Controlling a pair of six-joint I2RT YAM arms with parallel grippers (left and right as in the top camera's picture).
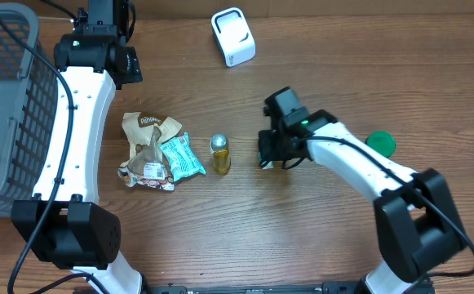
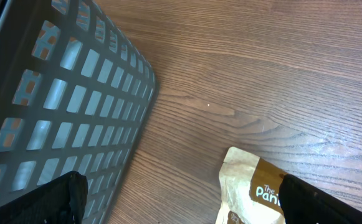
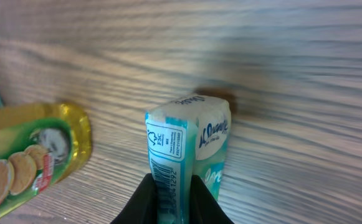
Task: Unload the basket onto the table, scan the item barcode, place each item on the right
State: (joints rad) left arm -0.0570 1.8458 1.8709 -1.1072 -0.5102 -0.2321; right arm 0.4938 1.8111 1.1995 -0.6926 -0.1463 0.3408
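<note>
Beside the basket [image 1: 8, 122] our left gripper [image 2: 181, 200] hangs with jaws wide apart near a brown bag [image 2: 255, 186] on which we read "The Pan…". Past a teal wrapper [image 1: 181, 157] and a yellow can [image 3: 31, 155] picturing crisps, our right gripper [image 3: 171, 200] is clamped on the teal pack [image 3: 187, 146], its barcode showing, near the middle of the table [image 1: 318, 237].

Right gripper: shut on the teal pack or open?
Shut: right gripper fingers press both sides of the teal pack, wrist view.

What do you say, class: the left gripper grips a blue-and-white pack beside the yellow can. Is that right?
No, wrong arm. The right gripper grips the blue-and-white pack beside the yellow can, as the right wrist view shows.
</note>
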